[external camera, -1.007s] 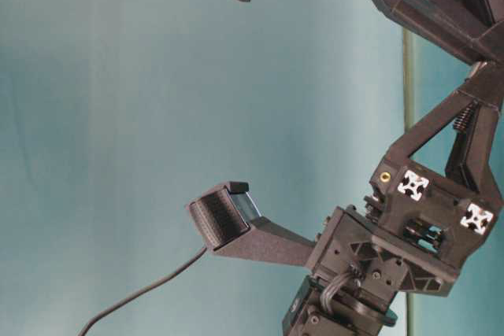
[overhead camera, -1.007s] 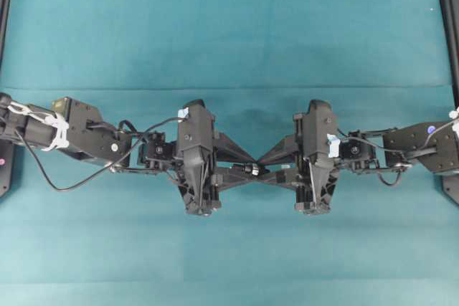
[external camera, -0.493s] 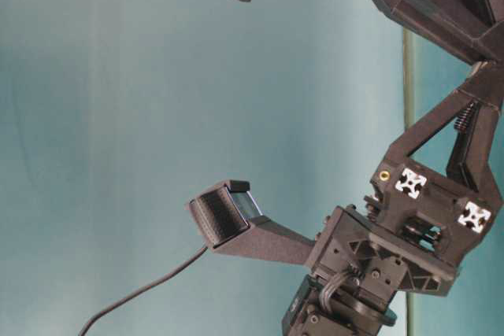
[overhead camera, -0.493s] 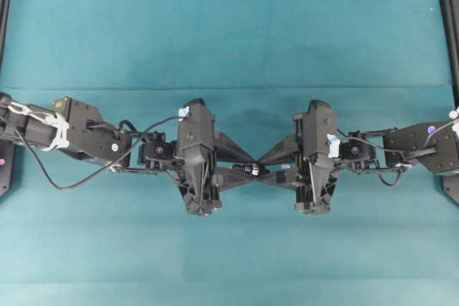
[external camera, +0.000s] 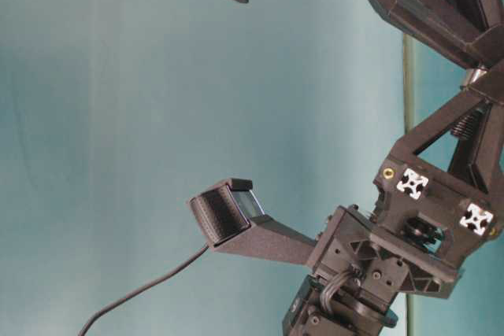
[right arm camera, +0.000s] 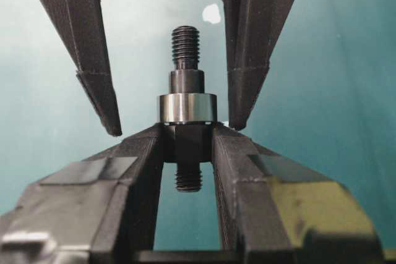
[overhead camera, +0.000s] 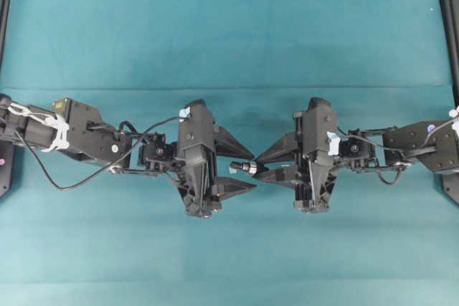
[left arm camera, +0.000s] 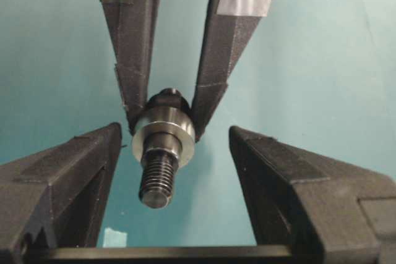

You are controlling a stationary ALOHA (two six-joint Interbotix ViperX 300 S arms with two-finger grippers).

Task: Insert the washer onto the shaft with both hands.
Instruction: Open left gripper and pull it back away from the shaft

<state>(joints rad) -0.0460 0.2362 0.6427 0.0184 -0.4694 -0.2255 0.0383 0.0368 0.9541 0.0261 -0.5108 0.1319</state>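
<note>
While the overhead view shows both arms meeting above the teal desk [overhead camera: 229, 34], the left pincer [overhead camera: 247, 170] stands wide, its two fingers splayed apart, and the right pincer [overhead camera: 259, 164] clamps the shaft [overhead camera: 244, 168], whose tip pokes out toward the left arm. From table level black arm links, two wrist camera housings and both pincers' fingers appear, with the shiny washer between them (neither pincer's tips can be made out there). Seen from the left wrist, the left pincer [left arm camera: 173, 153] gapes with the shaft [left arm camera: 156, 180] between its fingers without touching them; the washer [left arm camera: 163, 135] sits on the shaft against the right pincer's fingertips. Seen from the right wrist, the right pincer [right arm camera: 189, 137] grips the shaft [right arm camera: 185, 81] below the washer [right arm camera: 187, 108], threaded end up, the left fingers [right arm camera: 99, 100] flanking it, apart.
</note>
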